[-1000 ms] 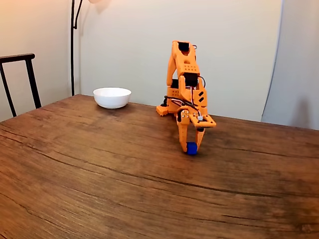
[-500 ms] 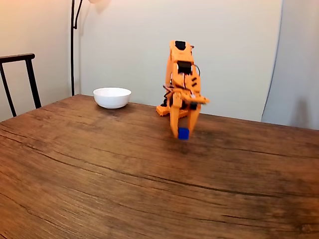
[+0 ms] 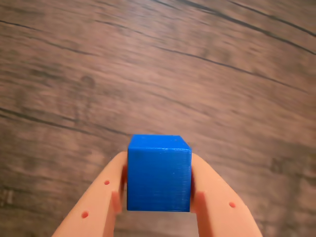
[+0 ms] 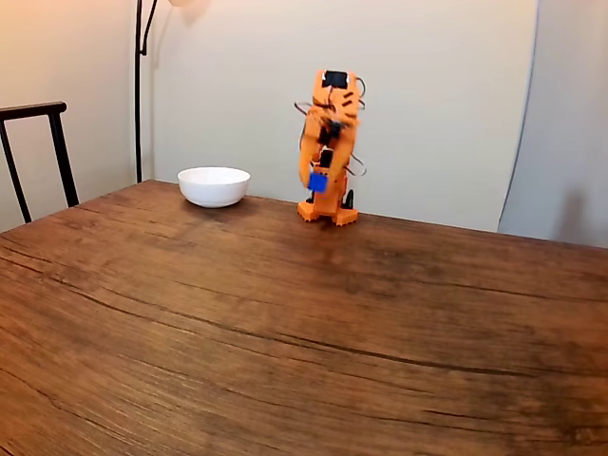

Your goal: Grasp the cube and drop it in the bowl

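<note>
Between the two orange fingers (image 3: 217,197) of the hand (image 3: 159,190) sits the cube (image 3: 159,173), clamped on both sides and raised above the wooden surface (image 4: 285,323), right of the bowl (image 4: 214,185) in the fixed view.

Bright blue, orange, white, brown grain

The cube (image 3: 159,173) is solid bright blue; the gripper (image 3: 159,197) and arm (image 4: 329,142) are orange (fingers paler, peachy, in the wrist view); the bowl (image 4: 214,185) plain glossy white; the table (image 4: 237,332) brown wood with dark grain lines.

No readable text or labels.
</note>
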